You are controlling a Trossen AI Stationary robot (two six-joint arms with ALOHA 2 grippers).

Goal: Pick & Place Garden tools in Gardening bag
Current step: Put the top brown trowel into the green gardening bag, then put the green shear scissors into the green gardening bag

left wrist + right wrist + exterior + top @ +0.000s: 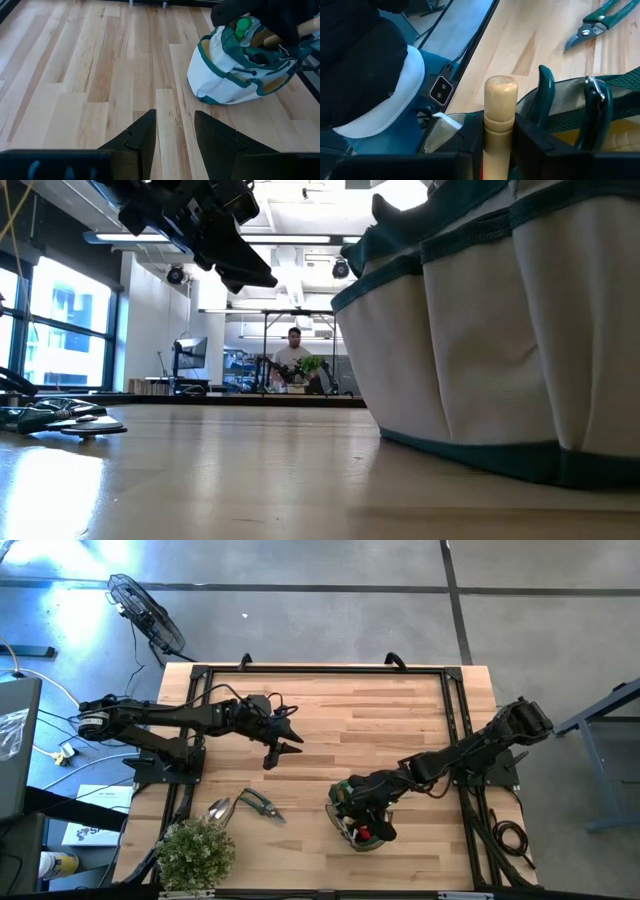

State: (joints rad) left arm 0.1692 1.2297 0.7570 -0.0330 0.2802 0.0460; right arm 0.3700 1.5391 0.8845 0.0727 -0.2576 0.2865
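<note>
Right gripper (497, 145) fingers clasp a wooden tool handle (500, 107) upright over the gardening bag (358, 820) mouth, for lowering in; left gripper (175, 135), parted, empty, waits nearby above counter (400, 730).

Open tabletop (380, 730) between pruners (262, 806) and bag (360, 825), seemingly

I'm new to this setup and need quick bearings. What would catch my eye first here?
The right gripper sits over the gardening bag at the table's front right, clamped around a wooden tool handle standing upright in the bag's mouth. A pair of green-handled pruners and a silver scoop lie on the table near a bushy potted plant at the front left. The left gripper hangs open above the table's middle.
</note>
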